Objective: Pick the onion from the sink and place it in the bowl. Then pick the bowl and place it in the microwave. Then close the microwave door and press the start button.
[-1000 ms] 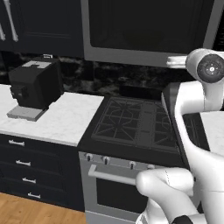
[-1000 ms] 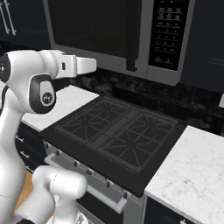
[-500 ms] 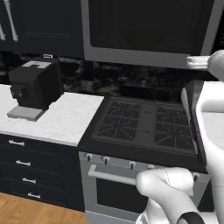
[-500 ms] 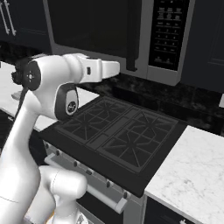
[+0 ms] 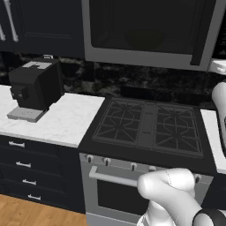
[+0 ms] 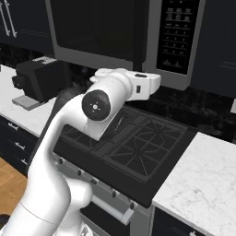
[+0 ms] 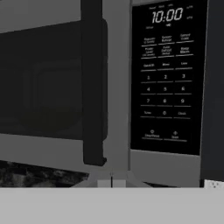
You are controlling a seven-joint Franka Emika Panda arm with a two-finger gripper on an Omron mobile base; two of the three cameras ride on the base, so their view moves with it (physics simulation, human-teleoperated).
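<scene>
— What is the robot doing right now?

— I think it is on the last step. The microwave door point(image 7: 52, 83) looks shut against the microwave point(image 6: 133, 37), so what is left is the start button.

— Where is the microwave?

— Up on the far wall, above the stove point(image 5: 150, 126). In the hand view it is close in front, with the door on the left and the dark control panel point(image 7: 168, 74) on the right.

— Which way does the panel point?

— It faces out toward the robot. It is tall and thin, so its long side runs up and down. The start button seems to sit in the bottom row, but the words are too small to read.

— And the pincer?

— Its tips are squeezed all the way together and hold nothing — good for poking.

— What comes next?

— I guess the arm point(image 6: 103, 103) must go a bit right and up, then push straight in on that low button, gently.

— Where are the bowl and onion?

— I cannot tell through the dark glass.
</scene>
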